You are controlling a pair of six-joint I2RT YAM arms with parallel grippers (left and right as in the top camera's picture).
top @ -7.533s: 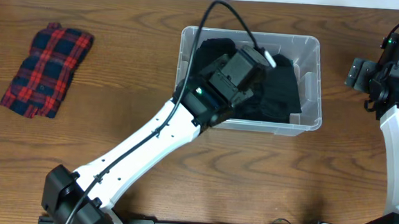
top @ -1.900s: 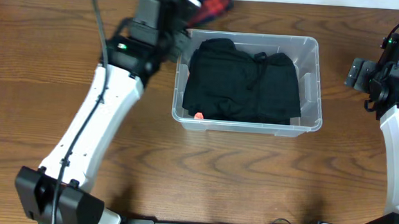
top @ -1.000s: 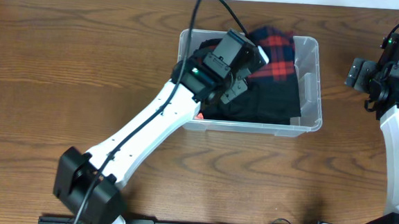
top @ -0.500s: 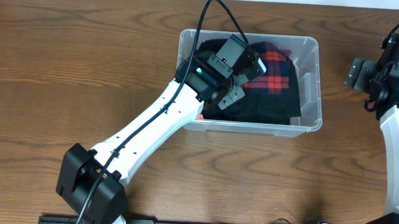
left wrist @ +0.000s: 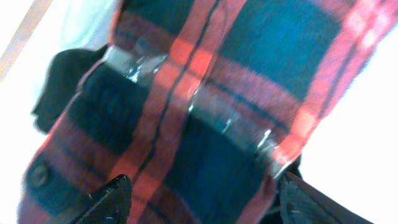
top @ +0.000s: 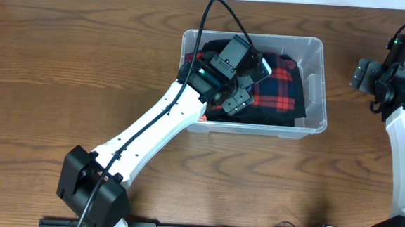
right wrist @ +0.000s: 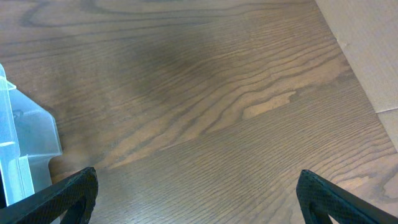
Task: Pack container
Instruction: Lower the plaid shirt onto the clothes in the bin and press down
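Observation:
The container (top: 318,85), a clear plastic bin, stands at the back middle of the table. A red and dark blue plaid garment (top: 280,86) lies spread inside it on top of black clothing (top: 220,113). My left gripper (top: 240,95) hangs over the bin's left half, open, its fingers wide apart just above the plaid garment (left wrist: 205,106), which fills the left wrist view. The left gripper (left wrist: 202,193) holds nothing. My right gripper (top: 367,74) is to the right of the bin, and in its wrist view the right gripper (right wrist: 196,186) stands open over bare wood.
A small orange thing (top: 202,117) shows at the bin's front left corner. The bin's clear corner (right wrist: 25,137) sits at the left edge of the right wrist view. A pale board (right wrist: 373,43) borders the table at the right.
My left gripper opened and let the plaid garment go. The garment dropped and spread flat over the black clothing in the bin. The right arm has not moved.

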